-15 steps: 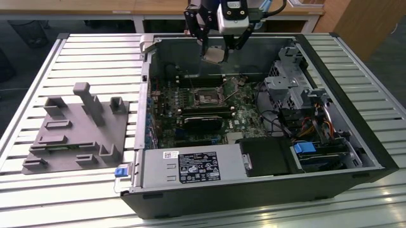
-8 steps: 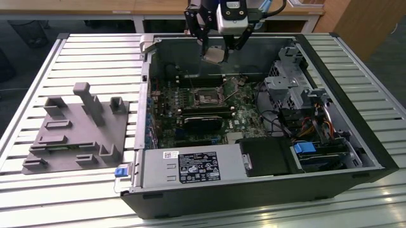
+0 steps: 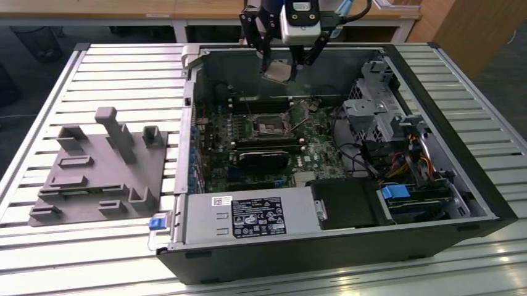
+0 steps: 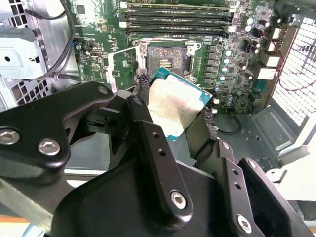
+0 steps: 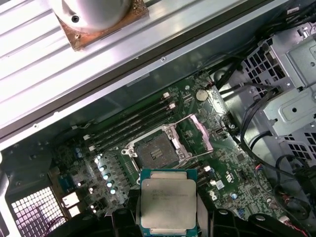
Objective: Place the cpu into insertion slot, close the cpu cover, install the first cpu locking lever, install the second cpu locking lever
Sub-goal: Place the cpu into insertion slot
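I can read no print here. In the first wrist view, the cpu (image 5: 168, 202) I carry has faint lines of print on its metal face, too fine to make out. In the exterior view, the power supply (image 3: 204, 223) at six o'clock of the case has a black label (image 3: 257, 219) and a white sticker (image 3: 221, 200), both illegible.
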Controlling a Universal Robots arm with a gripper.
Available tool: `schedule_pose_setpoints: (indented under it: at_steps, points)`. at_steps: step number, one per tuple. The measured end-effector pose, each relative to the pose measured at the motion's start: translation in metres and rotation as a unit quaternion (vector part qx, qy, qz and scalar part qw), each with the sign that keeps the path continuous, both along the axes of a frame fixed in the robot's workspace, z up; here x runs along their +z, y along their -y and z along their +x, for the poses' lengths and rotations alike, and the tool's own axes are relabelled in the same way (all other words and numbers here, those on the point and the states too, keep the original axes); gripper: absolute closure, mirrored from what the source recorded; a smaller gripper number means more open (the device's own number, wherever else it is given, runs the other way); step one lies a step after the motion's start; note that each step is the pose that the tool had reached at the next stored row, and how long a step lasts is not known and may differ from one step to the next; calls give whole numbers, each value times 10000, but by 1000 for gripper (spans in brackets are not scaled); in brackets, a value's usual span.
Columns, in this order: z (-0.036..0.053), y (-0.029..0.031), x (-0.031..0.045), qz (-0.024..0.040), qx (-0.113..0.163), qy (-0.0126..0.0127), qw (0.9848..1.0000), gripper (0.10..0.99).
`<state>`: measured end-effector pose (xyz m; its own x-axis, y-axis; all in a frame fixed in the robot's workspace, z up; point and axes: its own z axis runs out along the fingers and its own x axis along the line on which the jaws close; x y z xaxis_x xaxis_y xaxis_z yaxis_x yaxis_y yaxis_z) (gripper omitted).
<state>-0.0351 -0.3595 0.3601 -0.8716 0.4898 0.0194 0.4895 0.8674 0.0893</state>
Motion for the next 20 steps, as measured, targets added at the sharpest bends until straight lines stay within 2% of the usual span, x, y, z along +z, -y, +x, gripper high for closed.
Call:
schedule_pose_setpoints:
  at_steps: [20]
  points:
    - [0, 0, -2, 0, -178, 0, 9998, 549]
